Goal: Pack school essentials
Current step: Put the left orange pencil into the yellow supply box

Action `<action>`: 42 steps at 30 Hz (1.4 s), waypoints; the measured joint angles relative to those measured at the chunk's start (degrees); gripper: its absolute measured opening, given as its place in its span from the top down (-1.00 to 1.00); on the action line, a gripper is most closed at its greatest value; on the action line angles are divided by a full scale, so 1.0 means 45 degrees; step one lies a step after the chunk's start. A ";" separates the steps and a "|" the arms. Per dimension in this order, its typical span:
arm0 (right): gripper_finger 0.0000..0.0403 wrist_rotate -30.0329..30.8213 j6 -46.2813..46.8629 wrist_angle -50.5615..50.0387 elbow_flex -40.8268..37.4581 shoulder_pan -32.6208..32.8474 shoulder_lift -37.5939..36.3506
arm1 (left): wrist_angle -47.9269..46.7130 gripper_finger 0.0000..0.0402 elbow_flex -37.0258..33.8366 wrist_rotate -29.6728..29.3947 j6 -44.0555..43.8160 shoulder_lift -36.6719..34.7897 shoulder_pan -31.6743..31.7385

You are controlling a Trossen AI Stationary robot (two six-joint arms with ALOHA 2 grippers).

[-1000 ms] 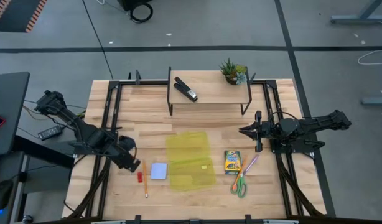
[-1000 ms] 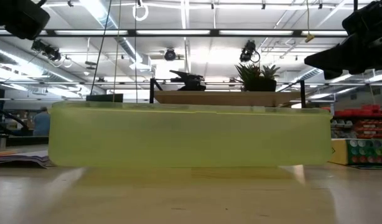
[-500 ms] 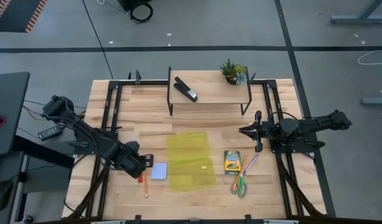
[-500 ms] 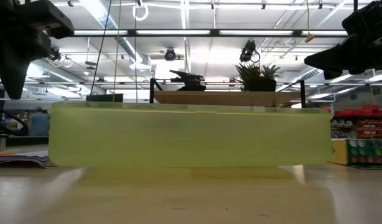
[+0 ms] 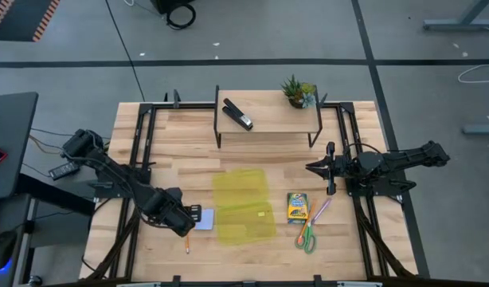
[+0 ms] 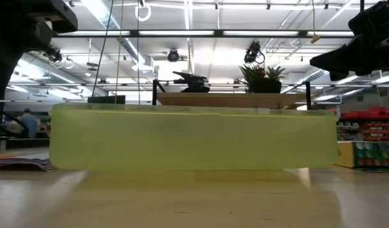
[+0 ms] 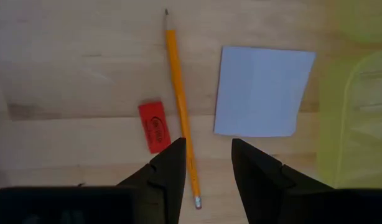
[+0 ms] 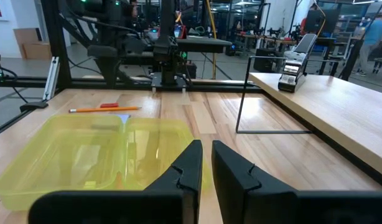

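Pale wooden plank table (image 5: 189, 159); my left gripper (image 7: 206, 162), fingers parted and empty, hangs above the orange pencil (image 7: 178, 106); right gripper (image 5: 311, 168) shut, empty.

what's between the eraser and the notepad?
The orange pencil, apart from both the red eraser and the blue notepad; left wrist view shows it.

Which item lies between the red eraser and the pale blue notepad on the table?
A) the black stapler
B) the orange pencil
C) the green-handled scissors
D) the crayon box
B: in the left wrist view the orange pencil lies on the wood with the red eraser on one side and the pale blue notepad on the other.
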 joint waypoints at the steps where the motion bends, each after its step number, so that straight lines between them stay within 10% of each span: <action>1: 0.79 0.0000 0.0000 0.0000 -0.0005 0.0000 0.0004 | 0.0002 0.30 0.0000 0.0028 -0.0019 0.0067 0.0000; 15: 0.79 0.0000 0.0000 0.0000 0.0000 0.0002 -0.0001 | -0.0216 -0.04 -0.0010 0.0207 0.0020 0.0653 0.0630; 42: 0.79 0.0000 0.0000 0.0000 0.0000 0.0000 -0.0001 | 0.1531 0.14 -0.2045 0.0455 0.0290 0.0882 0.1556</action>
